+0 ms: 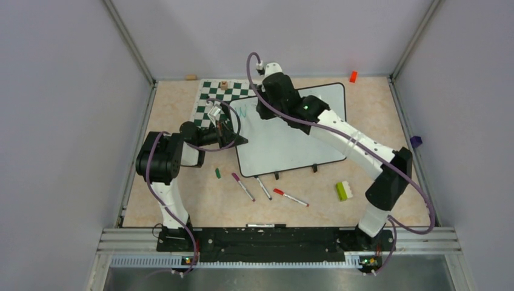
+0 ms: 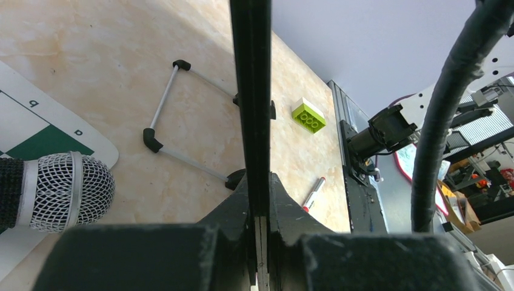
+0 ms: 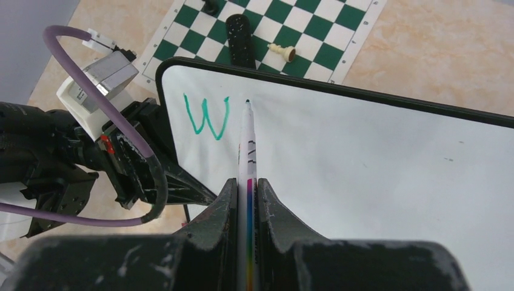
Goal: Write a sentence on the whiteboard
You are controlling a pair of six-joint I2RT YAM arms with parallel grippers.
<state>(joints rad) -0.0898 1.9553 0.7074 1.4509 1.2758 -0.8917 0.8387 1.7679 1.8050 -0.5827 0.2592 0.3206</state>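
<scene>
The whiteboard (image 1: 297,136) is tilted up over the table, its far left corner over the chess mat (image 1: 209,100). Only a teal-green "W" (image 3: 208,115) of the sentence stands on the whiteboard (image 3: 363,163), near its top left corner. My right gripper (image 3: 247,185) is shut on a white marker (image 3: 248,151) whose teal tip is at the board just right of the "W". My left gripper (image 2: 259,188) is shut on the whiteboard's black rim (image 2: 250,91) at its left edge; in the top view the left gripper (image 1: 233,134) is at that edge.
Loose markers (image 1: 290,197) and a green cap (image 1: 217,173) lie in front of the board. A lime block (image 1: 343,190) sits near the right arm. Chess pieces (image 3: 282,51) are on the mat. An orange block (image 1: 353,76) and a purple object (image 1: 415,141) are at the table's edges.
</scene>
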